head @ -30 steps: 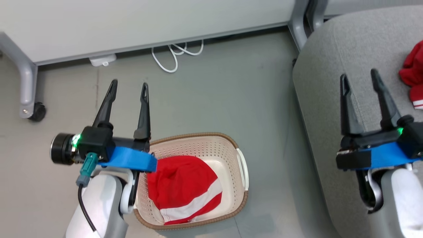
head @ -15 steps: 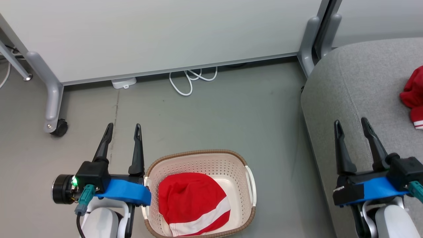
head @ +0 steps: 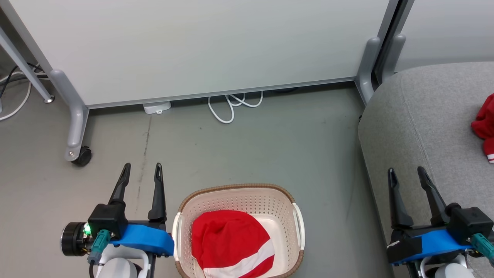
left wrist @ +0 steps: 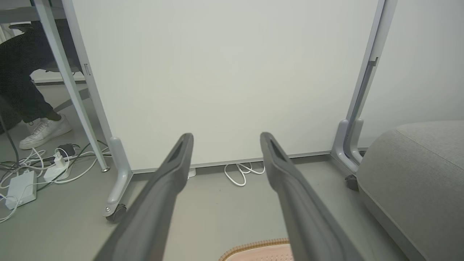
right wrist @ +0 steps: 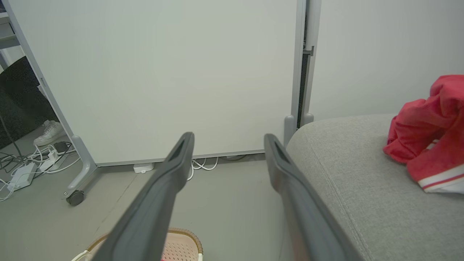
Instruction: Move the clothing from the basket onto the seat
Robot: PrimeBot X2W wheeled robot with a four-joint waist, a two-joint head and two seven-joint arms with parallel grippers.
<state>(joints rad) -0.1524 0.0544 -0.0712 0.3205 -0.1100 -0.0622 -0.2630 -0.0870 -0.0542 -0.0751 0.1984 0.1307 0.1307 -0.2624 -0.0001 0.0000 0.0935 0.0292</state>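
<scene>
A red garment with a white stripe (head: 231, 247) lies bunched in the cream basket (head: 239, 195) on the floor at the bottom centre of the head view. My left gripper (head: 141, 169) hovers just left of the basket, open and empty. A second red garment (head: 485, 125) (right wrist: 427, 134) rests on the grey seat (head: 424, 116) (right wrist: 348, 181) at the right. My right gripper (head: 406, 172) stands open and empty over the seat's left edge. The basket's brown rim (left wrist: 253, 250) (right wrist: 181, 233) peeks in at the bottom of both wrist views.
A white panel on grey wheeled legs (head: 75, 127) stands behind the basket, with a white cable (head: 231, 108) coiled at its foot. In the left wrist view, more cables and a power adapter (left wrist: 21, 185) lie at the left, by a person's white shoe (left wrist: 43, 132).
The head camera has tilted up, so basket, seat and both grippers sit lower in the picture. Neither gripper has changed its opening, and the clothing lies as before.
</scene>
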